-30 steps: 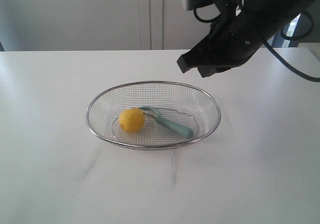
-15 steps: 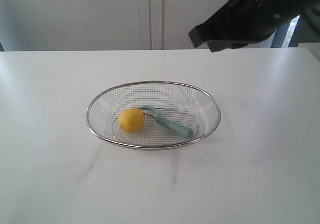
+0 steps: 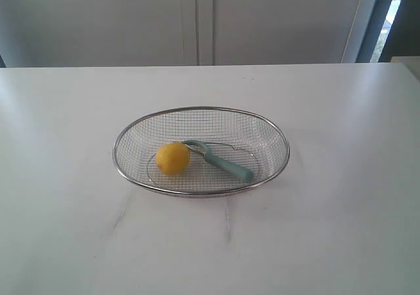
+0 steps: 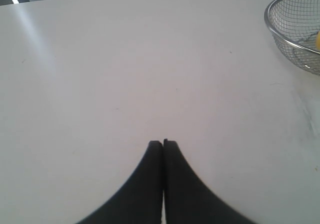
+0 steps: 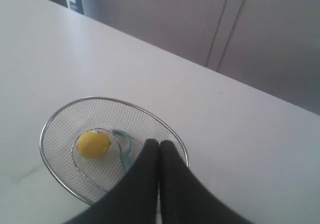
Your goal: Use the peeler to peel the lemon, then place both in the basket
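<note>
The yellow lemon (image 3: 172,158) lies inside the wire mesh basket (image 3: 200,110) in the exterior view, with the teal-handled peeler (image 3: 226,165) right beside it, its looped head touching the fruit. No arm appears in the exterior view. In the right wrist view my right gripper (image 5: 159,142) is shut and empty, well above the basket (image 5: 55,114), lemon (image 5: 93,143) and peeler (image 5: 123,149). The left wrist view has my left gripper (image 4: 163,143) shut and empty over bare table, the basket rim (image 4: 270,25) off at one corner with a sliver of lemon (image 4: 317,40).
The white table (image 3: 341,216) spreads all round the basket. Pale cabinet doors (image 3: 197,19) stand behind the far edge, and a dark opening (image 3: 403,19) shows at the back right. Faint scuff marks (image 3: 121,213) lie in front of the basket.
The right arm, above the basket's back right a second ago, has risen up and right and left the exterior view. Lemon, peeler and basket have not moved.
</note>
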`<state>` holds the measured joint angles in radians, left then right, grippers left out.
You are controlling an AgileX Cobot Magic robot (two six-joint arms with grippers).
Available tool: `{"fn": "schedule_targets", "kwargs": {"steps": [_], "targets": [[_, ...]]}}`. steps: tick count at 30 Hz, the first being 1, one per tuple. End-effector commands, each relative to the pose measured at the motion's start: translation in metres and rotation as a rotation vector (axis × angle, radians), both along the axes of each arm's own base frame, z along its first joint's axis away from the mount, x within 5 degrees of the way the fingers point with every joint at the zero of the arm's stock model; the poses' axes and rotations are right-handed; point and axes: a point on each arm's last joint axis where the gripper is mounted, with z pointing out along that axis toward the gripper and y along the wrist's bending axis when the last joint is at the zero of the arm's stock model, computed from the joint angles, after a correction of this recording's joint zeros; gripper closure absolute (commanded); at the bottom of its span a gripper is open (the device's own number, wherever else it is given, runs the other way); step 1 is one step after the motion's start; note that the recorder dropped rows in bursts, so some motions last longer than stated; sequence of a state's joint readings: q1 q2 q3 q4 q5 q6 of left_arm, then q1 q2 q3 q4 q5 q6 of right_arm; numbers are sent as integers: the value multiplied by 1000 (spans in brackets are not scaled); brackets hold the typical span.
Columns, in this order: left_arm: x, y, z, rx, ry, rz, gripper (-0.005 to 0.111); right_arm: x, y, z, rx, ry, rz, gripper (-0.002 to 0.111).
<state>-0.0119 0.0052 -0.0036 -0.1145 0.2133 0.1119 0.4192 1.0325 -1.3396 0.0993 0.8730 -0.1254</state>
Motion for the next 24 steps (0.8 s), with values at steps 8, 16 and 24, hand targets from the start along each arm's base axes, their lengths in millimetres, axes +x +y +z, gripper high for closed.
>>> {"fn": "schedule_targets", "kwargs": {"steps": [8, 16, 24], "targets": [[0, 0, -1, -11, -4, 1, 107, -42, -22, 22, 52, -129, -20, 108], [0, 0, -1, -11, -4, 1, 107, -78, -51, 37, 85, -248, -145, 108], [0, 0, -1, -11, -4, 1, 107, -114, -67, 46, 101, -353, -244, 108]]}}
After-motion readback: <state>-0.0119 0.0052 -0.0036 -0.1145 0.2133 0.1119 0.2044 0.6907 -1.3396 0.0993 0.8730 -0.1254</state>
